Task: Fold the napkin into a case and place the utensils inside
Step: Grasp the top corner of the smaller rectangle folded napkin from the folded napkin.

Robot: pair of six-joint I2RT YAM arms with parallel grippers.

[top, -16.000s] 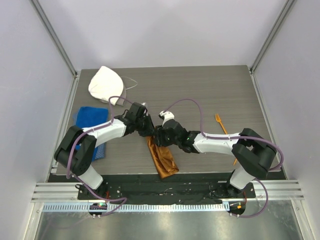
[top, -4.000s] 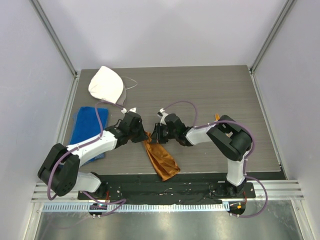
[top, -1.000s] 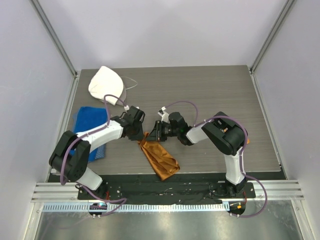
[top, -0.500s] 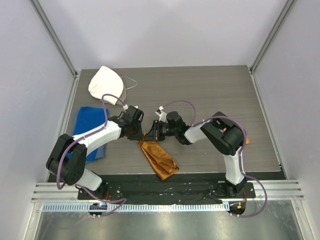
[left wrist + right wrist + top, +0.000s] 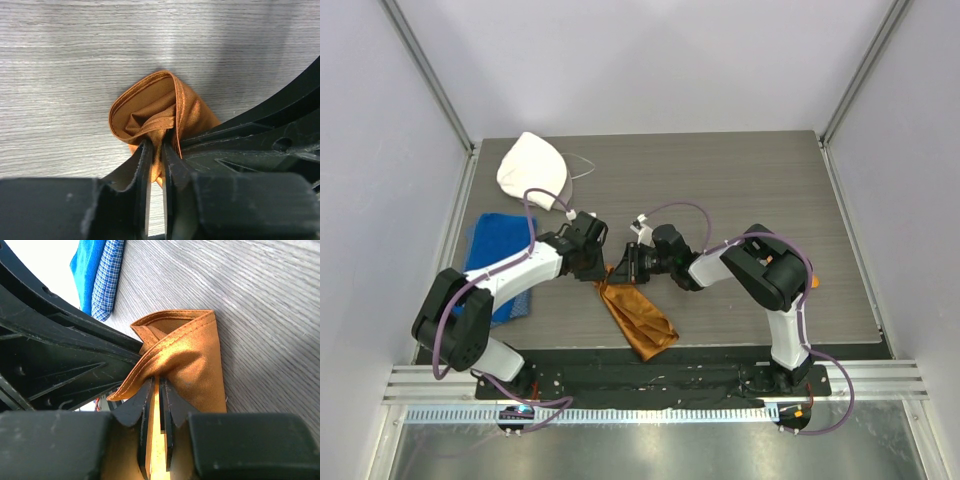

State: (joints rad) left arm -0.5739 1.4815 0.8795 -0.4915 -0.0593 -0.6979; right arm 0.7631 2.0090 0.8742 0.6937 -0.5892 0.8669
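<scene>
The rust-orange napkin (image 5: 636, 318) lies as a narrow folded strip near the table's front edge, its far end lifted. My left gripper (image 5: 601, 270) is shut on that end from the left. My right gripper (image 5: 623, 268) is shut on it from the right, almost touching the left one. In the left wrist view the napkin (image 5: 150, 107) bunches into a loop ahead of the left gripper (image 5: 155, 146). In the right wrist view the napkin (image 5: 187, 360) folds over the right gripper (image 5: 158, 382). An orange utensil (image 5: 814, 281) peeks out behind the right arm; the rest is hidden.
A blue towel (image 5: 498, 250) lies at the left edge, also in the right wrist view (image 5: 97, 270). A white cloth cap (image 5: 533, 169) sits at the far left. The black rail (image 5: 650, 360) runs along the front edge, close to the napkin's near end.
Over the last second both grippers shifted slightly left with the napkin's far end. Sixteen seconds ago the orange fork lay open at the right; the right arm now covers that spot.
</scene>
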